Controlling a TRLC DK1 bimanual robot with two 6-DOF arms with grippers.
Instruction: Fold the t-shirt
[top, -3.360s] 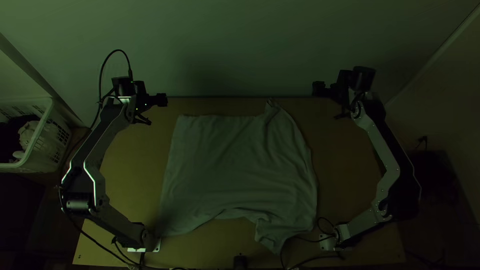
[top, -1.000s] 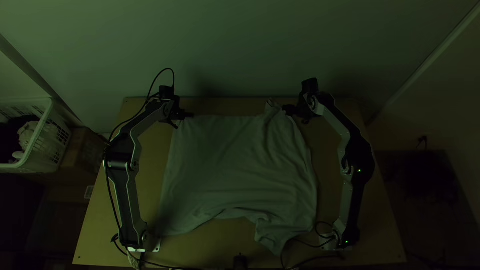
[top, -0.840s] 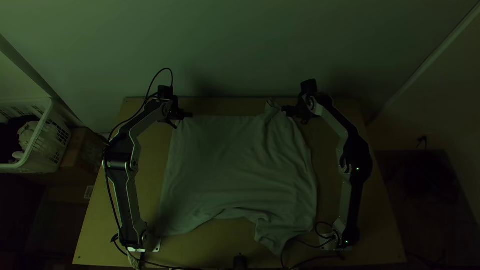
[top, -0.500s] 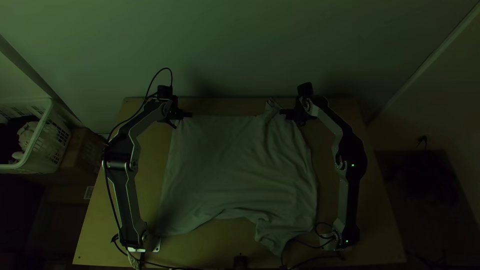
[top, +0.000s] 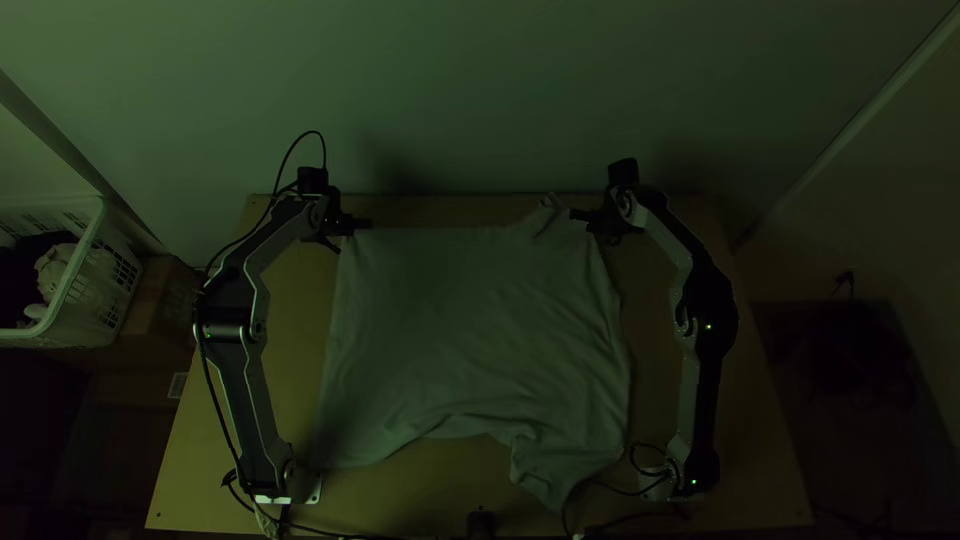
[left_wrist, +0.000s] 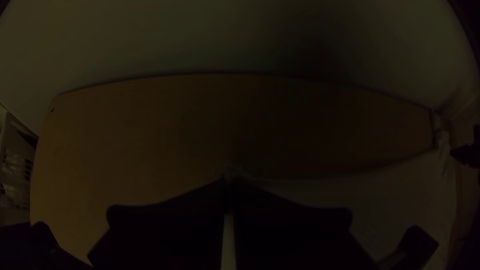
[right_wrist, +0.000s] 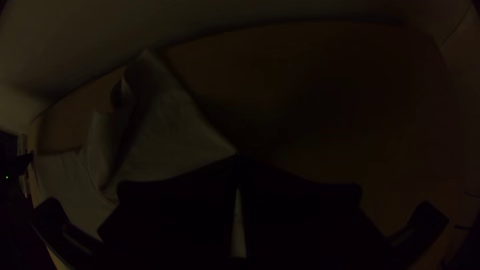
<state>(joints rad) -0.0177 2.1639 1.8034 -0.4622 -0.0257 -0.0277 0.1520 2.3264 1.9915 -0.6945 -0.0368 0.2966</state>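
Hands (top: 364, 224) farther apart — t-shirt (top: 470, 330) tauter

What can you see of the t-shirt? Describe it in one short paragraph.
The pale t-shirt looks like soft cloth. It lies mostly spread on the light wooden table, with shallow wrinkles. Its far edge runs nearly straight to a small folded peak; its near edge curves inward, and a rumpled flap juts out at the near right. The left pincer is shut on its far left corner, the right pincer on a tip of cloth at its far right.
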